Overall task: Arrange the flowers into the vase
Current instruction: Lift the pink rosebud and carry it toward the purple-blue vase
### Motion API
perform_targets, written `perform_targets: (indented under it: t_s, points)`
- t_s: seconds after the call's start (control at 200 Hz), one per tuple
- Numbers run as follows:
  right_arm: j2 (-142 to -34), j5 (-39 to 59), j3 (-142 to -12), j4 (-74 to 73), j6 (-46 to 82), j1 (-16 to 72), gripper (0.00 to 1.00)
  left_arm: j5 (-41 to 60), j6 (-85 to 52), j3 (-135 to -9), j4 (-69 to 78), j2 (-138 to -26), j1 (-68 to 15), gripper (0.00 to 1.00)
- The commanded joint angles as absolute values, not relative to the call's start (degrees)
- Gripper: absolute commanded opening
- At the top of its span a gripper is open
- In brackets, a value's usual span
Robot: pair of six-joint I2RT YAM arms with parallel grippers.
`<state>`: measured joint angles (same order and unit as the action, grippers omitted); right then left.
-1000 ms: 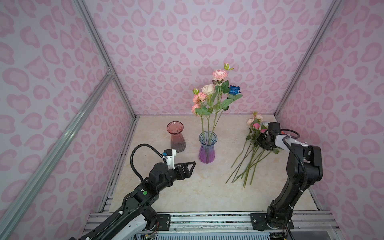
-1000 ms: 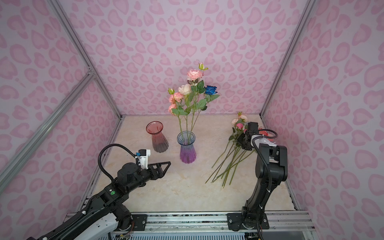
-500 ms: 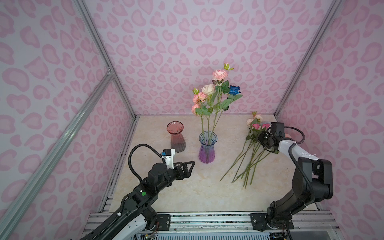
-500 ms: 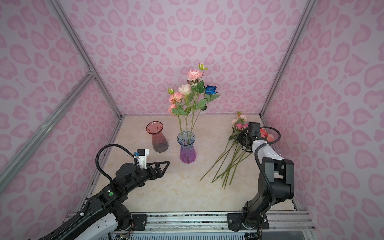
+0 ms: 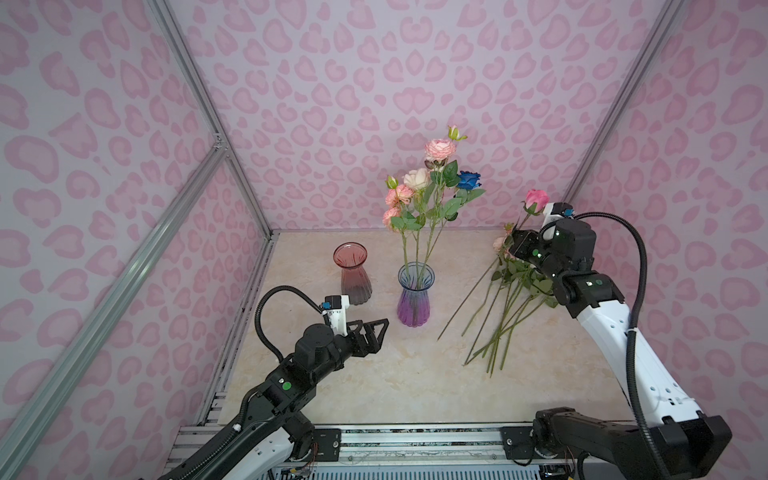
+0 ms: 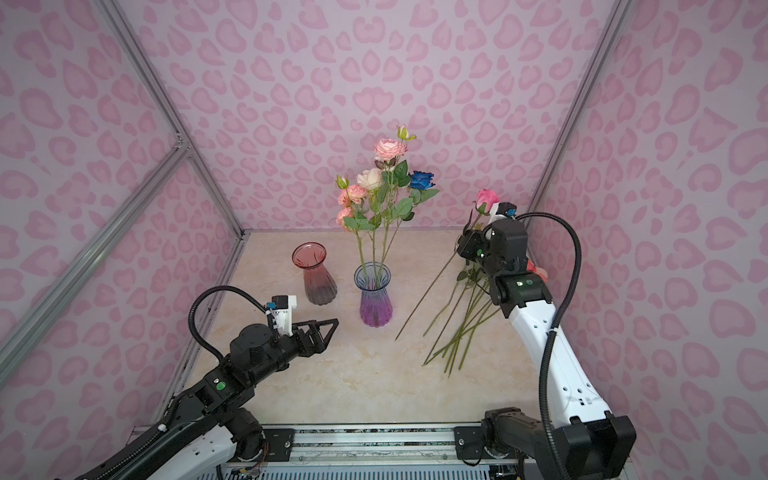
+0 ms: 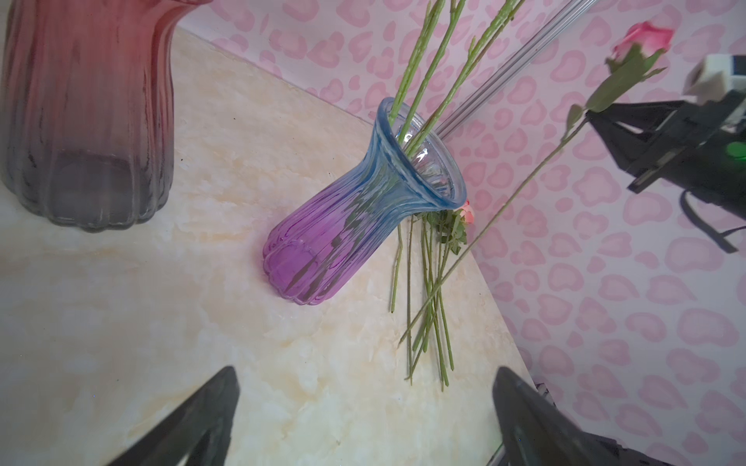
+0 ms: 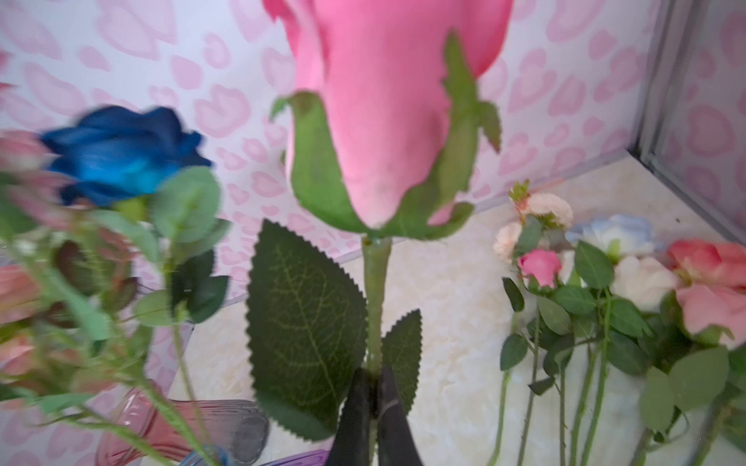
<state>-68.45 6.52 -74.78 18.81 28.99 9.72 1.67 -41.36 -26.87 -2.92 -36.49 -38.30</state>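
The right gripper [image 8: 374,375] is clamped on the stem of the pink rose [image 5: 536,200], head up at the frame's right, stem slanting down-left; the blue-purple vase [image 5: 413,303] stands leftward at centre; the left gripper [image 5: 380,334] hovers lower left, jaws apart, empty

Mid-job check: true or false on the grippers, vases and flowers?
1. The right gripper has its jaws shut on the pink rose's stem. True.
2. The red vase holds flowers. False: it is empty; stems stand in the blue-purple vase.
3. The left gripper has open jaws, holding nothing. True.
4. Every flower is already in a vase. False: a bunch lies on the table.
5. The dark blue rose lies in that bunch. False: it stands in the blue-purple vase.
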Motion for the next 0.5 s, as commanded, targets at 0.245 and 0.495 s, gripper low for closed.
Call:
perform_targets:
  t_s: [0.245,0.495]
  points:
    - [-67.9,-2.2,-95.2,24.3,22.6,19.1,0.0,-11.8,-45.6,-23.0,-7.2,-26.7,-38.2,1.0]
    - [-78.0,-3.4,-111.2,24.2,19.8,25.1,0.0,-14.0,-47.8,-20.7,-9.9,-20.2,-38.2,1.0]
